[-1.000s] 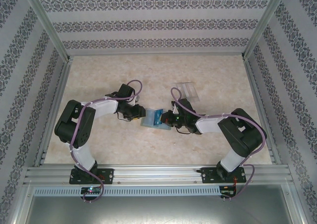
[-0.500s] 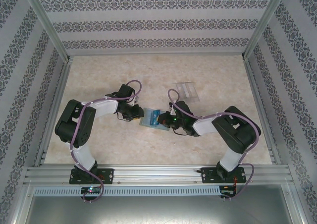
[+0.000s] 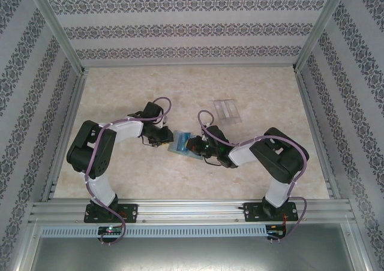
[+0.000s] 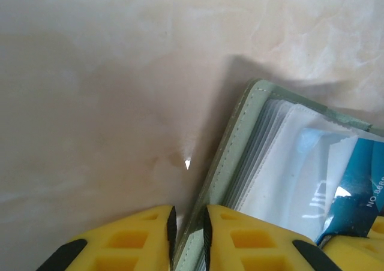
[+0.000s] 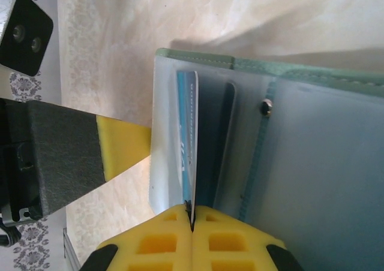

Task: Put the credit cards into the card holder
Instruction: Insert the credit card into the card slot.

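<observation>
The grey-green card holder lies open on the table between my two grippers. My left gripper is part open around its left cover edge; in the left wrist view that green edge runs between the yellow fingertips of the left gripper. My right gripper is shut on a bluish credit card, seen edge-on. The card's far end sits inside a clear pocket of the card holder, and its blue face shows through the clear sleeves.
A clear plastic box lies on the table behind the right arm. A finger of the left gripper shows just left of the holder in the right wrist view. Patterned walls and metal rails enclose the table.
My right arm has pushed left, carrying the blue card further over the holder. The left gripper's jaws have narrowed onto the holder's edge; the left arm has stayed in place.
</observation>
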Robot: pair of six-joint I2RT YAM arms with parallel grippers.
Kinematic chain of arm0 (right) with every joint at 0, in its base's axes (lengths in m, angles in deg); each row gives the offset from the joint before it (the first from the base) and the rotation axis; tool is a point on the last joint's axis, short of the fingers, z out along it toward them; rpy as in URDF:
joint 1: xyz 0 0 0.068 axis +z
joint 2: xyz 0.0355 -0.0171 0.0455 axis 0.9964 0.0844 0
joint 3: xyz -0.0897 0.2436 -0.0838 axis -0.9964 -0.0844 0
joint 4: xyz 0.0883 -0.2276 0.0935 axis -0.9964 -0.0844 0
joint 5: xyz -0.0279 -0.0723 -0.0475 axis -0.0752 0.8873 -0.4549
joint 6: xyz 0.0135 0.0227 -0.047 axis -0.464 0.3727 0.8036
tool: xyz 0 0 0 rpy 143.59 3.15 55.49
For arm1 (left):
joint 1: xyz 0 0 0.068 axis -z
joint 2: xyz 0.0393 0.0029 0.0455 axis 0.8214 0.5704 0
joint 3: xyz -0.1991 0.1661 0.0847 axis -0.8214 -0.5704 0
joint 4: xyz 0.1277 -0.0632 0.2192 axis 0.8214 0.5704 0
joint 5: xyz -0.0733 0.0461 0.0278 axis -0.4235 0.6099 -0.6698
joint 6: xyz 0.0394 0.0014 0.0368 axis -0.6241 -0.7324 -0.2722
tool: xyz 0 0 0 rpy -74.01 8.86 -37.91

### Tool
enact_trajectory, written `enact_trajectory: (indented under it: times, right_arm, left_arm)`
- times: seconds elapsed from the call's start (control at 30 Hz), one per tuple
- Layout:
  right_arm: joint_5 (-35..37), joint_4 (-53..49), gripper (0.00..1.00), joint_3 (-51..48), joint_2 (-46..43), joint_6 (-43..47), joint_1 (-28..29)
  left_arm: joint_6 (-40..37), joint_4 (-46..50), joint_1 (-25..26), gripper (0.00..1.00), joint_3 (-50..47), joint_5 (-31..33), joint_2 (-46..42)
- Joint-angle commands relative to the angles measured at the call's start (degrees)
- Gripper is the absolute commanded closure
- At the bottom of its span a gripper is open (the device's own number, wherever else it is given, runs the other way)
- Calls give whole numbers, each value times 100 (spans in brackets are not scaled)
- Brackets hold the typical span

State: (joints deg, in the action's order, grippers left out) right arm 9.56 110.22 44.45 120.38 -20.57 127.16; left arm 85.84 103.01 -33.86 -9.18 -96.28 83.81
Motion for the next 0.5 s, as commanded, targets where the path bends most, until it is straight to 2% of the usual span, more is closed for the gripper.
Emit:
enact_trajectory:
  times: [0.0,0.27,0.47]
  right_arm:
    - [646,-350,100,19,122,-227,160]
    - [1341,-297,100,25,165,-484,403]
    - [1500,-256,98,205,327,-619,575]
  left_arm:
    - [78,-58,131,79,-122,-190,256]
    - [174,-162,133,79,-206,-267,275]
    - [219,-203,132,79,-239,-306,304]
